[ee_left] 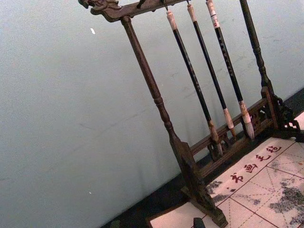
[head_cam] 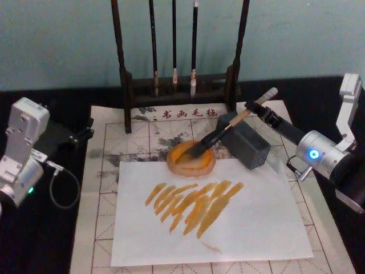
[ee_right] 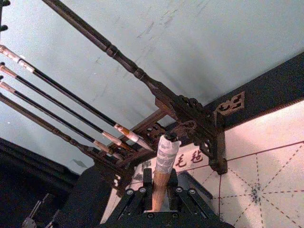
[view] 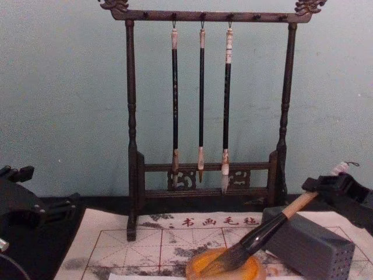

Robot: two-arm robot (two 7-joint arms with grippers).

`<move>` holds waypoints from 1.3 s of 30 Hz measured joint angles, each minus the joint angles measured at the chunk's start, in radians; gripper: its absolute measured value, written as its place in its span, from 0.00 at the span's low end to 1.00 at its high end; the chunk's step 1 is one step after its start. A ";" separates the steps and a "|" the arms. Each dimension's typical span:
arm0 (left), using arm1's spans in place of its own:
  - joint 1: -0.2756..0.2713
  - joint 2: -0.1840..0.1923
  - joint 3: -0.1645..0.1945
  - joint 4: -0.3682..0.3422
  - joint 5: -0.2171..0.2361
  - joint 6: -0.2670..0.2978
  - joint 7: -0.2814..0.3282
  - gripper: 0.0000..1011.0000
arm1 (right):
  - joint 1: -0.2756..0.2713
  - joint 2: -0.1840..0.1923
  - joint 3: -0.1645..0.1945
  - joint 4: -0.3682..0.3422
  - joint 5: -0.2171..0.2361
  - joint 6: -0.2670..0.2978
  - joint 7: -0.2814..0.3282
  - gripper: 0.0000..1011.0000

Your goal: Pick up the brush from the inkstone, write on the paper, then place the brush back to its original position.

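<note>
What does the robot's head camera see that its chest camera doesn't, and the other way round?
Head view's extra: orange strokes on a white sheet. Chest view's extra: the rack's top bar with its hooks. Both: the right gripper shut on the brush, its bristles in the orange dish, the grey block, three hanging thin brushes, the gridded paper, and the left arm parked at the left.

Tan-handled brush (head_cam: pixel 223 131) tilted, bristles on inkstone (head_cam: pixel 197 169), gridded paper (head_cam: pixel 105 194) flat

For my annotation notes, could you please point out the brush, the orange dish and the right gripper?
brush (head_cam: pixel 236 119), head view, tan handle.
orange dish (head_cam: pixel 191 172), head view, near rim.
right gripper (head_cam: pixel 261 108), head view, between fingertips.
</note>
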 joint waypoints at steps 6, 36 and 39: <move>0.000 0.000 0.000 0.000 0.000 0.000 0.000 0.99 | -0.003 0.009 -0.006 -0.014 0.018 0.000 -0.007 0.20; 0.000 0.000 0.000 0.000 0.000 0.000 0.000 0.99 | -0.016 0.065 -0.044 -0.110 0.098 -0.049 0.022 0.20; 0.000 0.000 0.000 0.000 0.000 0.000 0.000 0.99 | -0.016 0.072 -0.051 -0.123 0.097 -0.059 0.024 0.20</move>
